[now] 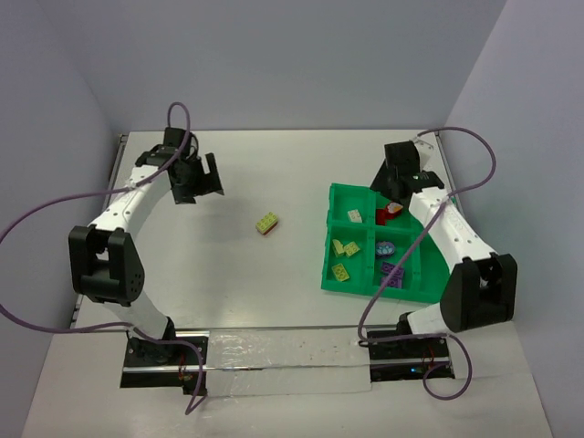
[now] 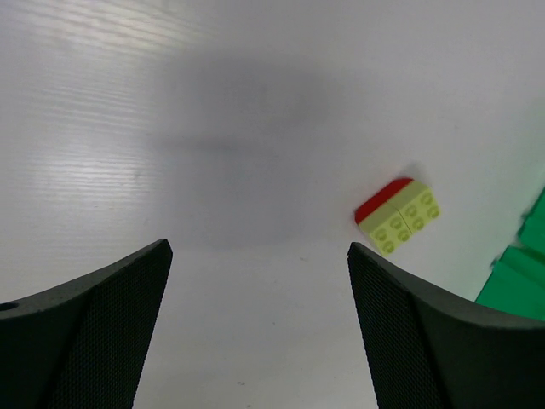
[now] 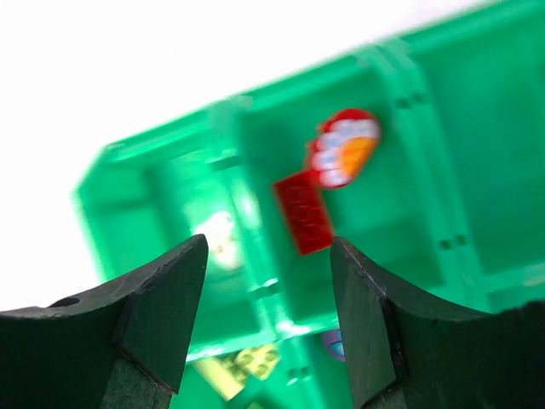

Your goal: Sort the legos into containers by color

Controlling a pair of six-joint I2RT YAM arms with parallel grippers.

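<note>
Left pincer (image 1: 205, 181) hangs released and empty toward the far left corner of the white tabletop (image 1: 274, 164) in the overhead view. It is well apart from the one loose piece, a two-colour brick (image 1: 266, 224) of pale yellow-green studded plastic clipped onto red, lying near the tabletop's middle. The bright green plastic divided tray (image 1: 327, 274) sits by the right edge with yellow-green, purple and red bricks in its compartments. The right pincer (image 1: 388, 193) hovers over the tray's far middle compartment.

From the left wrist, the jaws stand wide and the two-colour brick (image 2: 398, 216) lies ahead and off to the right, outside their gap. Closing on this line would catch nothing. The piece is low and the tabletop looks smooth, so a stray fingertip could skid it away. The bigger trap is that two colours travel as one lump, so dropping it whole misfiles one half.

The right wrist view is blurred. The right pincer (image 3: 268, 247) is spread and empty above a small red rectangular brick (image 3: 304, 213) on a compartment floor. Beside the brick lies a round red, white and orange piece (image 3: 345, 149), possibly no brick at all. Parked over the tray, this arm could block or strike the left one on delivery.
</note>
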